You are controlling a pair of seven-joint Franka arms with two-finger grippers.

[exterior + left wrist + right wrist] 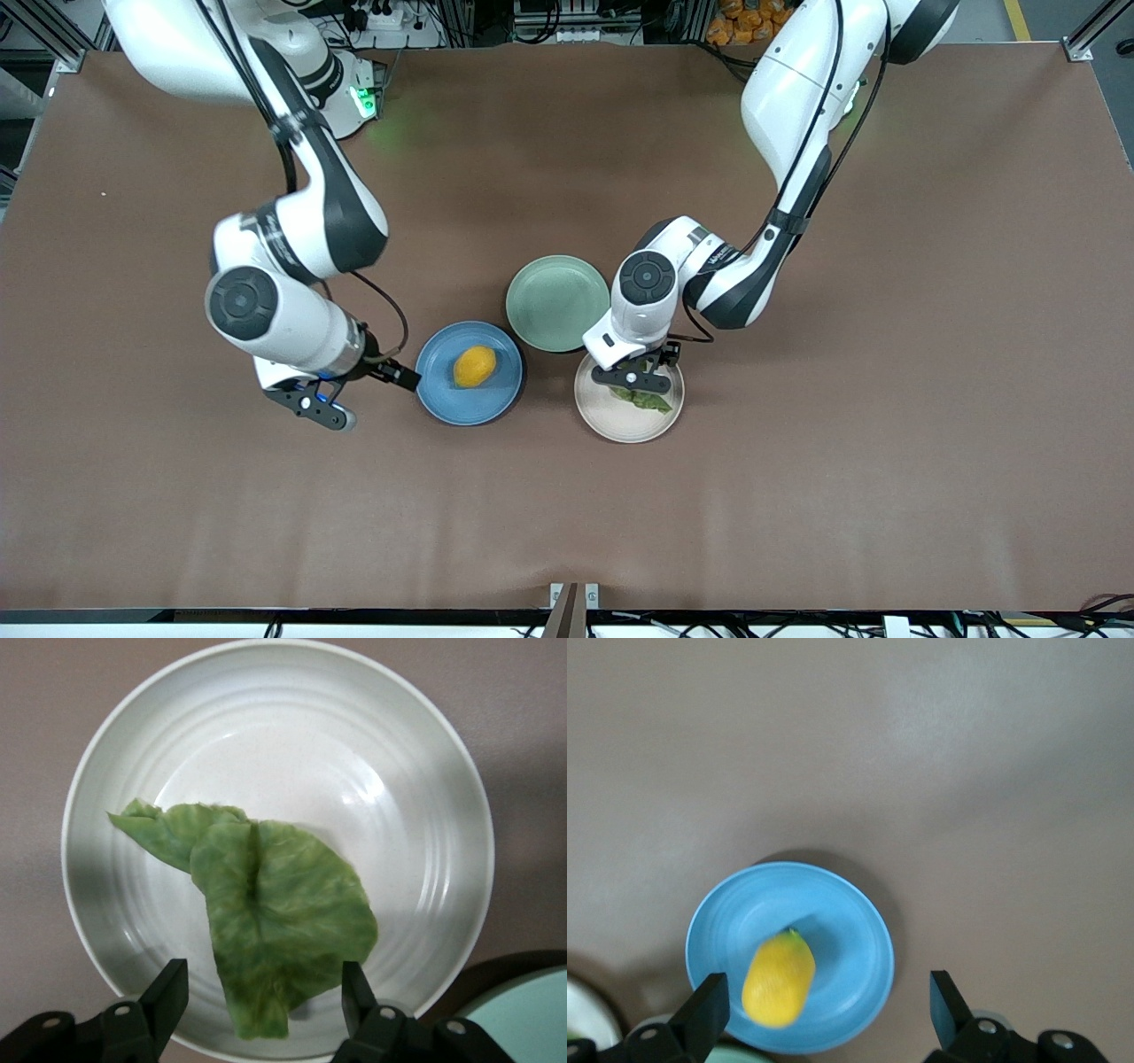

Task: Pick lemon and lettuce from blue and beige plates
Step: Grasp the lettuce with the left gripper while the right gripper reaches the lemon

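Observation:
The yellow lemon (475, 366) lies on the blue plate (440, 394). The green lettuce (652, 401) lies on the beige plate (611, 418). My left gripper (640, 381) hangs open just over the beige plate. In the left wrist view the lettuce (275, 921) lies flat on the beige plate (292, 735), its tail between the open fingers of the left gripper (266, 992). My right gripper (312, 408) is open and empty over the table beside the blue plate, toward the right arm's end. In the right wrist view the right gripper (824, 1001) faces the lemon (778, 979) on the blue plate (846, 921).
An empty mint-green plate (556, 302) sits farther from the front camera than the two other plates, close to both. Its rim shows in the left wrist view (524, 1020). Brown table cloth (797, 496) lies all around.

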